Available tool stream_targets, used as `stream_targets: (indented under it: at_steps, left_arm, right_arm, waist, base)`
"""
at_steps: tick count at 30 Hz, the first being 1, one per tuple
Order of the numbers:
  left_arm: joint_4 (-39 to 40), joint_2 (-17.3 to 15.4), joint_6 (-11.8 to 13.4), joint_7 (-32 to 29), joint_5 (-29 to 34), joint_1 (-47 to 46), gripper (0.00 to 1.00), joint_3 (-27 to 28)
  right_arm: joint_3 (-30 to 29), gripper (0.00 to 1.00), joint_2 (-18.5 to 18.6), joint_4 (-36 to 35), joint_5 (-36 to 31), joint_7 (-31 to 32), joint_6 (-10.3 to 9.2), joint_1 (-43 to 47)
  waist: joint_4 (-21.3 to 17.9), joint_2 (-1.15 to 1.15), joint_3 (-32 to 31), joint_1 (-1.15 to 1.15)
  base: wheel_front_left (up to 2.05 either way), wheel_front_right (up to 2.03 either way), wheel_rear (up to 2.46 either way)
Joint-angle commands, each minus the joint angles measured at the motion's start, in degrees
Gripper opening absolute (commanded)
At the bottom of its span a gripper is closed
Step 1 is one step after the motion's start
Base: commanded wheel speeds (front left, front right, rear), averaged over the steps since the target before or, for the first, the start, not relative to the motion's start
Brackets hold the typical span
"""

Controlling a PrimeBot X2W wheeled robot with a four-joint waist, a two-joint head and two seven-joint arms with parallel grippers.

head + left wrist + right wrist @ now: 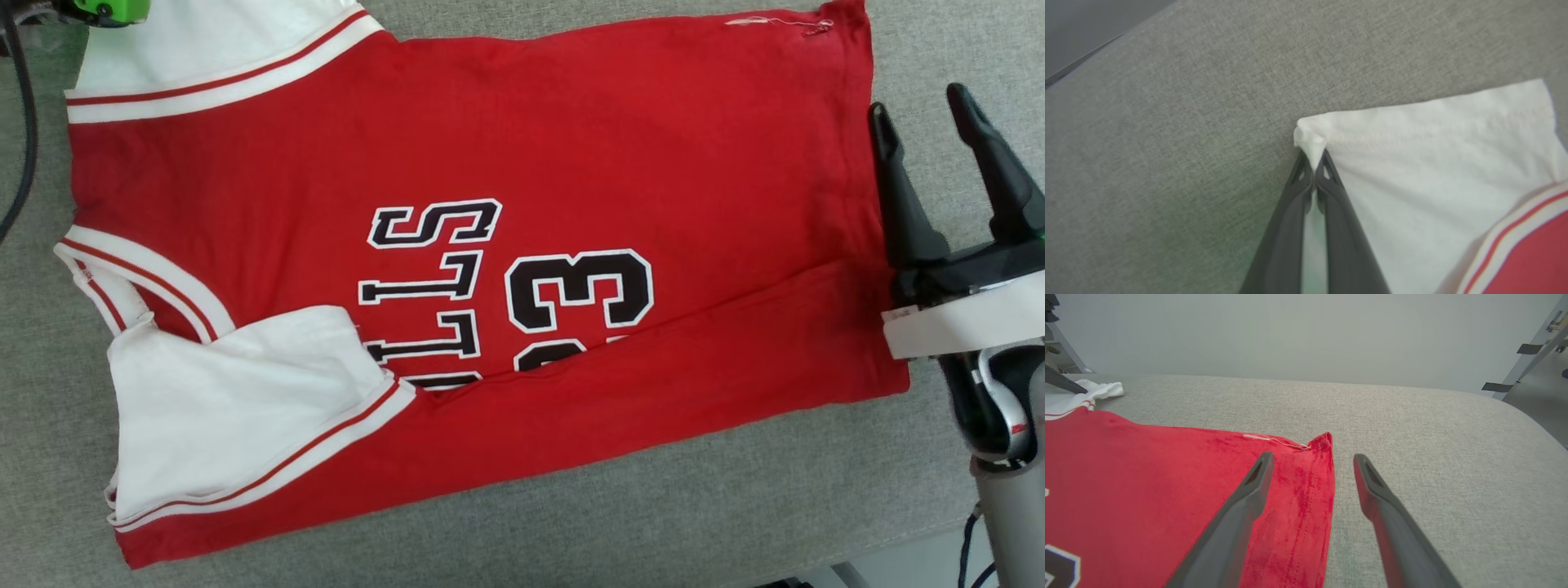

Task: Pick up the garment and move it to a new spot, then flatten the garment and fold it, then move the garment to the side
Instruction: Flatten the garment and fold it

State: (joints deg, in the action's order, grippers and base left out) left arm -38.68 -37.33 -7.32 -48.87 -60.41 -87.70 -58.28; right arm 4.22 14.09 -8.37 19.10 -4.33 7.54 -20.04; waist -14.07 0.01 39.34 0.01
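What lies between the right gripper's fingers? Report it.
Right wrist view: the right gripper straddles the garment at its hem; red fabric and bare grey upholstery lie between.

The garment (490, 147) runs off the head view's top, so its far white sleeve (204, 41) is cut short. A folded red flap (653, 392) covers the near end of the lettering (424, 287) — one letter and half a number are hidden. A green thing (110, 8) at the far left is cut off; I cannot tell what it is. In the left wrist view the left gripper (1314, 157) is blurry low down. In the right wrist view a dark tip (1061, 380) is cut off at the left edge — maybe the other arm's finger.
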Motion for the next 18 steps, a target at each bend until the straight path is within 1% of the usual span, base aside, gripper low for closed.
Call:
stream_targets:
  at_steps: [1, 2, 4, 5, 8, 12, 16, 18]
  left_arm:
    - [-0.2, 0.2, -0.1, 1.0, -0.6, 4.5, 0.0, -1.8]
    - [2.1, 0.0, -0.2, 5.2, -0.8, 4.8, 0.0, -2.0]
    - [3.7, 0.0, -0.2, 7.6, -0.8, 5.1, 0.0, -2.4]
    - [4.8, -0.1, -0.2, 9.0, -1.0, 5.3, 0.0, -2.6]
    - [7.8, 0.0, -0.2, 12.4, -1.3, 6.1, 0.0, -3.5]
    - [11.8, -0.2, -0.2, 16.9, -1.2, 7.3, 0.0, -5.0]
    - [15.1, -0.1, -0.2, 20.7, -1.1, 8.4, 0.0, -6.0]
    - [16.4, 0.0, -0.2, 22.1, -0.7, 8.7, 0.0, -6.6]
  right_arm:
    - [-0.7, 1.0, 1.2, 0.1, -0.3, -0.4, -0.05, -2.0]
    - [-2.3, 1.0, 3.2, 0.6, 0.0, 0.8, -0.05, -4.1]
    - [-3.2, 1.0, 4.3, 0.9, 1.6, 2.7, -0.05, -5.7]
    - [-3.5, 1.0, 5.5, 1.1, 2.3, 4.4, -0.05, -6.8]
    - [-3.3, 1.0, 10.3, 2.0, 3.5, 9.5, -0.05, -10.0]
    - [-0.2, 1.0, 18.4, 5.3, 8.3, 20.9, -0.05, -14.6]
    - [4.8, 1.0, 24.5, 8.5, 15.7, 34.5, -0.05, -17.9]
    - [6.9, 1.0, 26.9, 9.8, 18.5, 40.2, -0.05, -19.2]
  waist:
    - [1.3, -0.01, -1.5, -0.01]
    - [2.9, -0.01, -3.5, -0.01]
    - [3.9, -0.01, -4.8, -0.01]
    - [4.5, -0.01, -5.5, -0.01]
    - [6.4, -0.01, -7.4, -0.01]
    - [8.9, -0.01, -9.3, -0.01]
    - [11.0, -0.01, -9.8, -0.01]
    - [12.0, -0.01, -9.5, -0.01]
  base:
    - [0.0, 0.0, 0.0]
    - [0.0, 0.0, 0.0]
    - [0.0, 0.0, 0.0]
    - [0.0, 0.0, 0.0]
    - [0.0, 0.0, 0.0]
    - [0.0, 0.0, 0.0]
    - [0.0, 0.0, 0.0]
    - [0.0, 0.0, 0.0]
